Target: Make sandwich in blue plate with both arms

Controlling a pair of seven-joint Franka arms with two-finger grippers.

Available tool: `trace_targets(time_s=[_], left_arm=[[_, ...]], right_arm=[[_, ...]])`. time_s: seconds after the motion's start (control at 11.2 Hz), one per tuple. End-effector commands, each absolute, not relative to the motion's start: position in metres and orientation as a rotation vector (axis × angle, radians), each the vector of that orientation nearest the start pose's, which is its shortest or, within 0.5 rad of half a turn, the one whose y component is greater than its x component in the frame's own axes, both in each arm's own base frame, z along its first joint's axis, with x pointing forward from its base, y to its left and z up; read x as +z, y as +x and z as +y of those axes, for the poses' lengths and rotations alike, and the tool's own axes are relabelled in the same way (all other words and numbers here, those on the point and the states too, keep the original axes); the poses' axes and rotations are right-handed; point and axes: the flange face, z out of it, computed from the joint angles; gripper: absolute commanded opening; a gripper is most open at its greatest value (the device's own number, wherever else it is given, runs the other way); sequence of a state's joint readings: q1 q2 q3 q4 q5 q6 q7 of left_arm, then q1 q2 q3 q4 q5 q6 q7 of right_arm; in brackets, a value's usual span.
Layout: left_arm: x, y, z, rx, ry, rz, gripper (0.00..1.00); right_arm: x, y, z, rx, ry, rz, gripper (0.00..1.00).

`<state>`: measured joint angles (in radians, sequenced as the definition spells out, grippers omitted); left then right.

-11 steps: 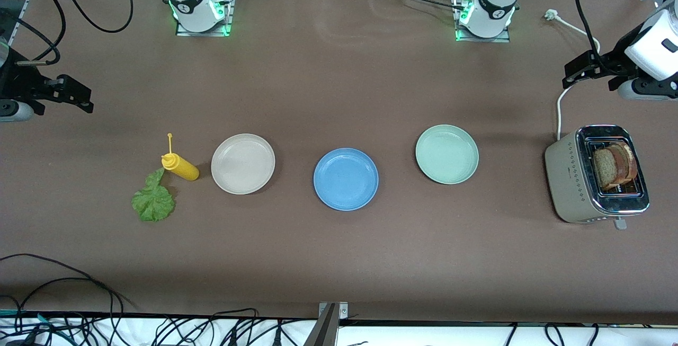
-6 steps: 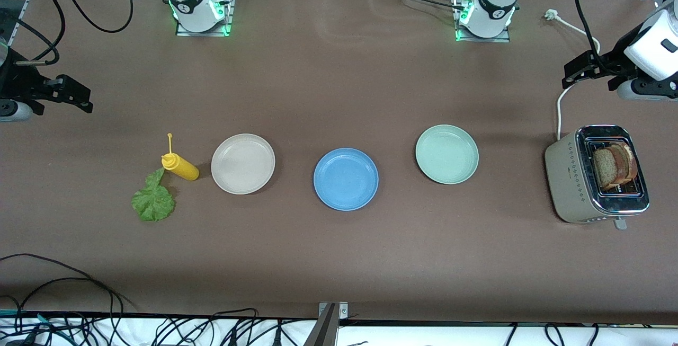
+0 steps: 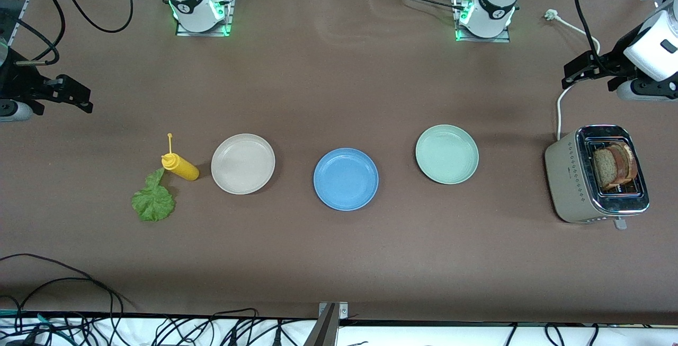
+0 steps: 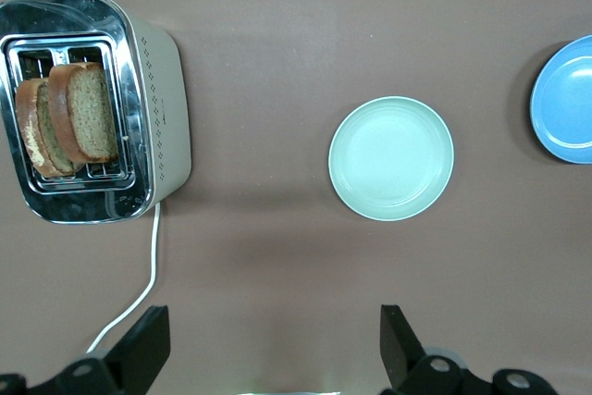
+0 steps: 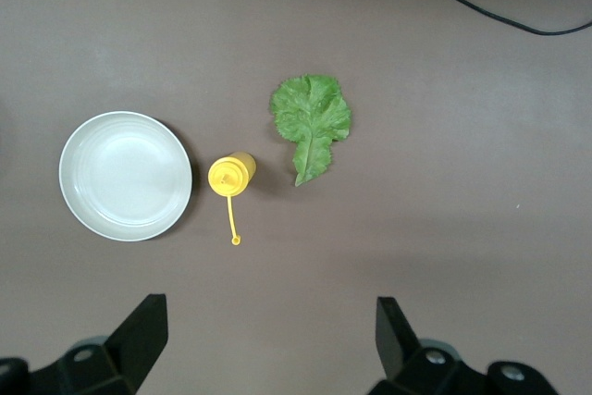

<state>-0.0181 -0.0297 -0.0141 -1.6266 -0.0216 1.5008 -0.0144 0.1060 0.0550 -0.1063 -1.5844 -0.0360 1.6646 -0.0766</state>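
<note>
The blue plate sits empty mid-table, and its edge shows in the left wrist view. Two brown bread slices stand in the toaster at the left arm's end; they also show in the left wrist view. The lettuce leaf lies flat on the table at the right arm's end and shows in the right wrist view. My left gripper is open and empty, up over the table beside the toaster. My right gripper is open and empty, up over the table beside the lettuce.
A pale green plate lies between the blue plate and the toaster. A beige plate and a yellow squeeze bottle lie between the blue plate and the lettuce. The toaster's white cord runs toward the left arm's base.
</note>
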Motion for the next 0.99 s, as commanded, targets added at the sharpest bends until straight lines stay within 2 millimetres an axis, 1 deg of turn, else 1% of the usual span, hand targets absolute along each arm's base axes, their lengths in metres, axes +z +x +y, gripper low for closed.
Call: trace_targets(time_s=[0.0,0.27,0.45,0.54,0.72,0.81,0.9], left_arm=[[0.610,0.536,-0.020,0.133,-3.149,0.058,1.00],[0.603,0.541,-0.018,0.153,-3.150,0.051,1.00],[0.602,0.559,-0.015,0.141,-3.153,0.041,1.00],[0.597,0.565,-0.011,0.150,-3.152,0.025,1.00],[0.579,0.577,0.001,0.184,-3.152,-0.007,1.00],[0.577,0.585,0.009,0.148,-3.157,-0.030,1.00],[0.566,0.592,0.018,0.156,-3.153,-0.057,1.00]], right_arm=[[0.603,0.576,-0.002,-0.042,-3.188,-0.108,1.00],[0.603,0.576,-0.001,-0.042,-3.191,-0.110,1.00],[0.602,0.576,-0.002,-0.040,-3.190,-0.108,1.00],[0.602,0.576,-0.002,-0.040,-3.190,-0.108,1.00],[0.602,0.576,-0.002,-0.037,-3.190,-0.108,1.00],[0.601,0.576,-0.002,-0.035,-3.190,-0.108,1.00],[0.601,0.576,-0.002,-0.035,-3.190,-0.108,1.00]])
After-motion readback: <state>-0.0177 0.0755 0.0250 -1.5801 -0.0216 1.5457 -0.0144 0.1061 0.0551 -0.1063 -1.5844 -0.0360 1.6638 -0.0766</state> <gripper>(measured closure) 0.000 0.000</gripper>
